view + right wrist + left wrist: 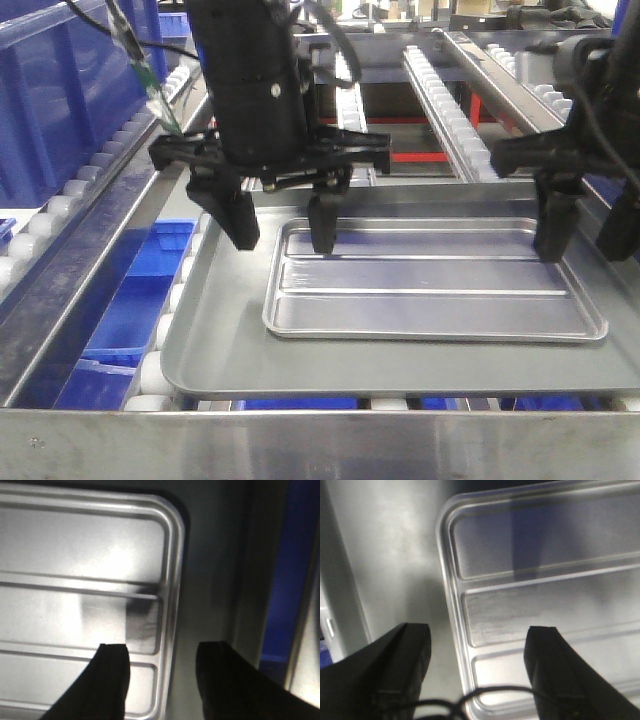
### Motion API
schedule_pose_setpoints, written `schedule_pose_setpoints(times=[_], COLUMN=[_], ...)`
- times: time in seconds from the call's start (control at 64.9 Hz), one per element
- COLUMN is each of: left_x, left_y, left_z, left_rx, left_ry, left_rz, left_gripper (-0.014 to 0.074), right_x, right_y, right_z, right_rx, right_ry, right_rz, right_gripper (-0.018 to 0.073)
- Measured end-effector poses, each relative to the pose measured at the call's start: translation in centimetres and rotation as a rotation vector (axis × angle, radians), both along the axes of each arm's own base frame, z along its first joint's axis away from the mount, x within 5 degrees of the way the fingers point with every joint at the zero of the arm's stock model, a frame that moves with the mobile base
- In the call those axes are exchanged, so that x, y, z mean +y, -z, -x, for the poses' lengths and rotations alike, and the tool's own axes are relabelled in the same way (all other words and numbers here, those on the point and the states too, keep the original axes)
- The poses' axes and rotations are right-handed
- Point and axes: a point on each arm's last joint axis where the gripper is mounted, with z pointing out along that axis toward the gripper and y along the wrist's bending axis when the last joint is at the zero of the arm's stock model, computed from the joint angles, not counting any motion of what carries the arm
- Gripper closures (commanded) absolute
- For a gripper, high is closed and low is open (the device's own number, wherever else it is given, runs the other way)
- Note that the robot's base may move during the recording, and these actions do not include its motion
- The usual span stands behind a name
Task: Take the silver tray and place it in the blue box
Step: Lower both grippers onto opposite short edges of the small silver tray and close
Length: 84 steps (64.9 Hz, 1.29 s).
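Note:
The silver tray [430, 290], shiny with two lengthwise ridges, lies inside a larger dull grey tray [220, 345]. My left gripper [283, 228] is open and straddles the silver tray's left rim, one finger inside, one outside; the left wrist view shows this too, gripper [479, 632] over the tray [545, 580]. My right gripper [588, 235] is open and straddles the right rim; in the right wrist view the gripper [165, 650] has one finger over the silver tray [75, 555]. A blue box [60, 100] with ribbed walls stands at the far left.
The grey tray [390, 555] rests on a roller conveyor with white rollers [60, 205] along its left side. More roller lanes [450, 100] run at the back. Blue bins [130, 320] sit below the conveyor at left. A metal rail [300, 440] crosses the front.

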Motion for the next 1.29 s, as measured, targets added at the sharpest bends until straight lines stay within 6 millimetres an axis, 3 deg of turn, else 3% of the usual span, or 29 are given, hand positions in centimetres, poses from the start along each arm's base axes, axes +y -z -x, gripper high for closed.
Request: schedule_pose_setpoints(times=[0.262, 0.493, 0.709, 0.801, 0.955, 1.078, 1.14, 1.294], left_x=[0.2, 0.0, 0.0, 0.0, 0.0, -0.1, 0.1, 0.2], left_y=[1.5, 2.6, 2.5, 2.5, 2.5, 2.4, 2.5, 2.4], left_z=[-1.0, -1.3, -1.3, -1.3, -1.4, -1.4, -1.4, -1.5], left_rx=[0.006, 0.020, 0.022, 0.022, 0.018, 0.012, 0.013, 0.017], left_ry=[-0.018, -0.017, -0.038, -0.041, -0.041, -0.040, -0.037, -0.058], left_rz=[-0.005, -0.020, -0.011, -0.010, -0.007, -0.004, -0.019, -0.014], left_gripper=[0.0273, 0.0273, 0.0274, 0.0282, 0.0414, 0.0611, 0.0711, 0.0692], right_x=[0.0, 0.1, 0.1, 0.1, 0.2, 0.1, 0.1, 0.1], right_y=[1.6, 1.7, 2.2, 2.3, 2.3, 2.3, 2.3, 2.3], right_z=[-0.8, -1.2, -1.5, -1.6, -1.6, -1.7, -1.6, -1.6], right_rx=[0.002, -0.030, -0.019, -0.016, -0.015, -0.014, -0.012, -0.009], right_ry=[-0.015, -0.024, -0.026, -0.025, -0.021, -0.022, -0.019, -0.015], right_rz=[0.028, 0.032, 0.036, 0.036, 0.031, 0.036, 0.035, 0.035], right_gripper=[0.0134, 0.0134, 0.0137, 0.0187, 0.0365, 0.0509, 0.0505, 0.0503])
